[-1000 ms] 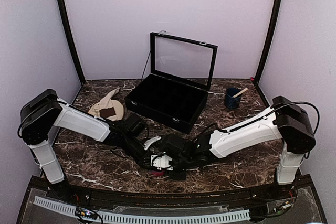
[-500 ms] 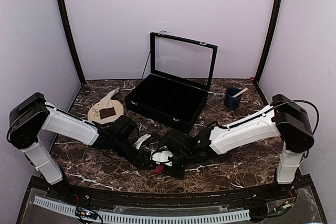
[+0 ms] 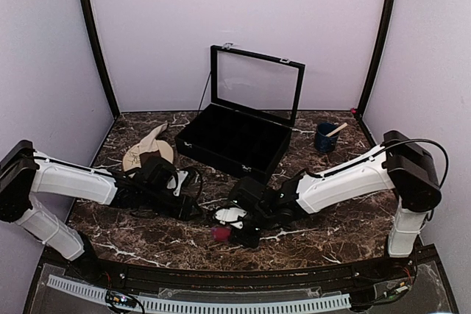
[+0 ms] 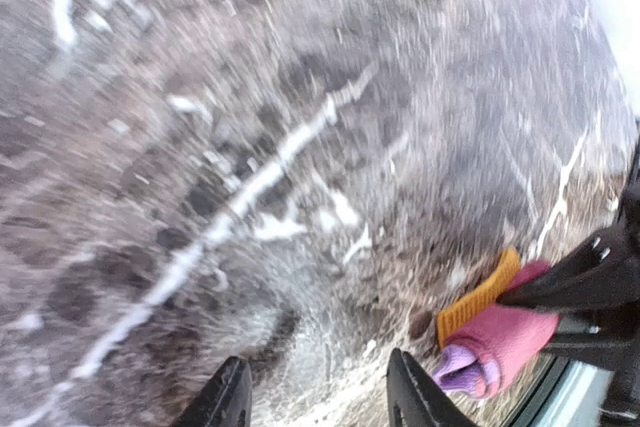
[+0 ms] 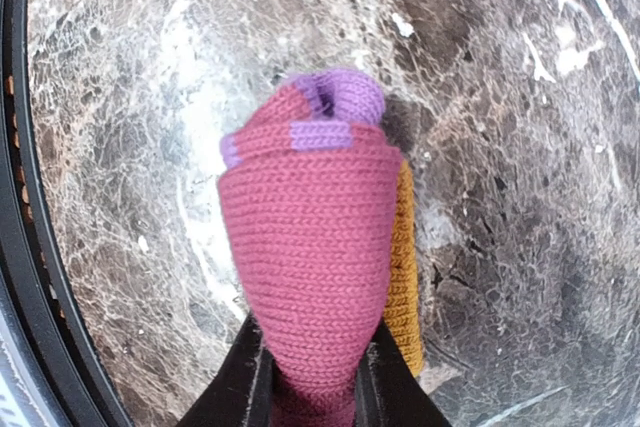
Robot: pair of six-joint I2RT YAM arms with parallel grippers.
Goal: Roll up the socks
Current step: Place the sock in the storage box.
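Jaws of your right gripper (image 5: 310,372) are pinched narrow on the pink sock (image 5: 305,237). It is a rolled bundle with purple at its far tip and an orange cuff along its right side, low at the marble table (image 3: 147,229). Your left gripper (image 4: 320,402) stands apart and holds nothing, with that sock ahead to its right. The cream sock (image 3: 151,140) lies on the plate (image 3: 131,158) beyond your left gripper.
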